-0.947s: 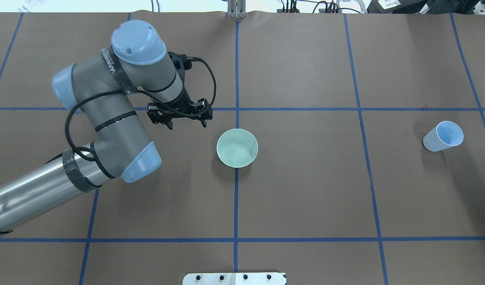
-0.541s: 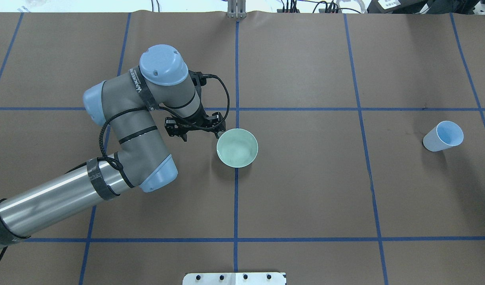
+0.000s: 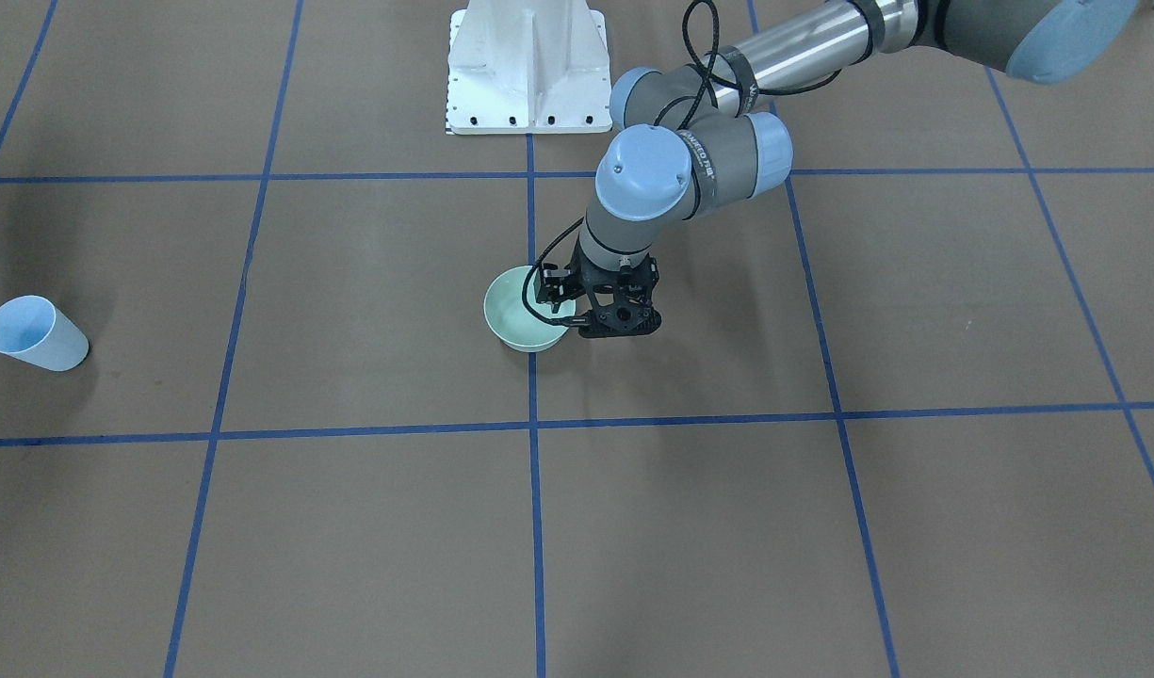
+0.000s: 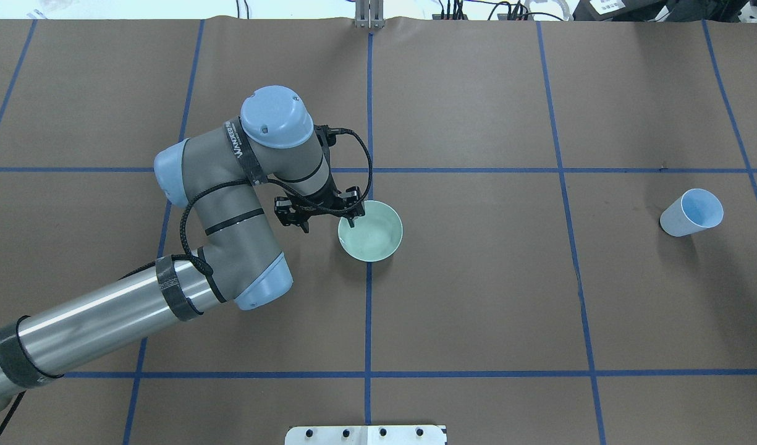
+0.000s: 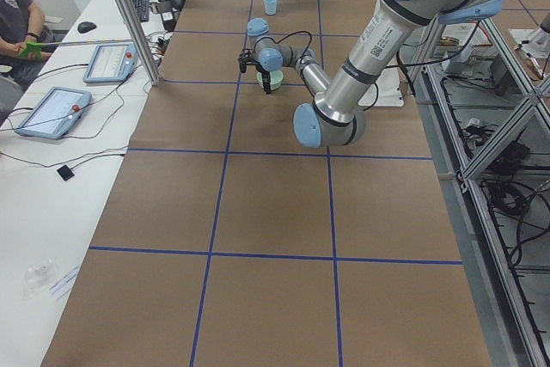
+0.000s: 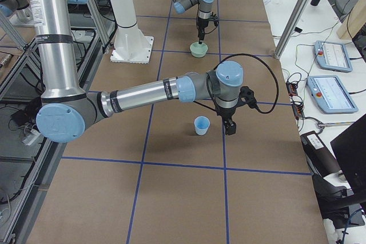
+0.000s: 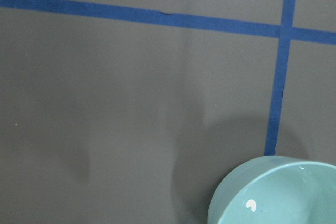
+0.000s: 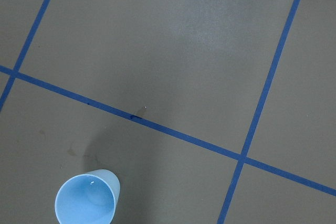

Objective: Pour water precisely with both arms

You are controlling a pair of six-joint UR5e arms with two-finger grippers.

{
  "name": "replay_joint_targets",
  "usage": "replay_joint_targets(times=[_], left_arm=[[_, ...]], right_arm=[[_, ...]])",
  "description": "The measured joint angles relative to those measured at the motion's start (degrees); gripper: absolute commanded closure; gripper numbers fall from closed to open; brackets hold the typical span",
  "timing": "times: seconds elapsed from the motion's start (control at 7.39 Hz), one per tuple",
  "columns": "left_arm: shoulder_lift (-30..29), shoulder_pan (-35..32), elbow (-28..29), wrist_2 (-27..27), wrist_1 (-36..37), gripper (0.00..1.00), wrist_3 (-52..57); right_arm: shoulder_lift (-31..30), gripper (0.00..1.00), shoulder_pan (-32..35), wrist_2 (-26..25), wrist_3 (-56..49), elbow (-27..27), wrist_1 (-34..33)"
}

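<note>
A pale green bowl (image 4: 372,232) stands at the table's middle; it also shows in the front view (image 3: 518,320) and the left wrist view (image 7: 278,195). My left gripper (image 4: 329,224) is open and low at the bowl's left rim, one finger over the rim and one outside; it also shows in the front view (image 3: 603,326). A light blue cup (image 4: 693,212) stands upright at the far right and shows in the right wrist view (image 8: 86,199). My right gripper (image 6: 230,126) hangs just beside the cup (image 6: 201,125); I cannot tell whether it is open. No water is clearly visible.
The white pedestal (image 3: 525,66) stands at the robot's edge of the table. Blue tape lines cross the brown table cover (image 4: 477,296). Operator tablets (image 6: 333,55) and a metal post (image 6: 297,15) stand beyond the table's far side.
My left arm has swung right and toward the bowl; its open gripper went from well left of the bowl to its left rim. Bowl and cup have not moved.
</note>
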Motion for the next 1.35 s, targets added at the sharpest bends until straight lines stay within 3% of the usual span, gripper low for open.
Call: replay_joint_targets(times=[0.27, 0.95, 1.22, 1.35], left_arm=[[0.0, 0.6, 0.3, 0.0, -0.1, 0.97, -0.9], [0.4, -1.7, -1.3, -1.5, -0.4, 1.0, -0.9], [4.6, -7.8, -5.9, -8.2, -0.2, 1.0, 0.6], [10.3, -10.5, -10.4, -10.4, -0.2, 1.0, 4.0]], right_arm=[[0.1, 0.01, 0.0, -0.1, 0.4, 0.0, -0.1], [1.0, 0.01, 0.0, 0.3, 4.4, 0.5, -0.1], [1.1, 0.01, 0.0, 0.3, 5.0, 0.8, -0.1], [1.1, 0.01, 0.0, 0.2, 5.0, 0.8, -0.1]])
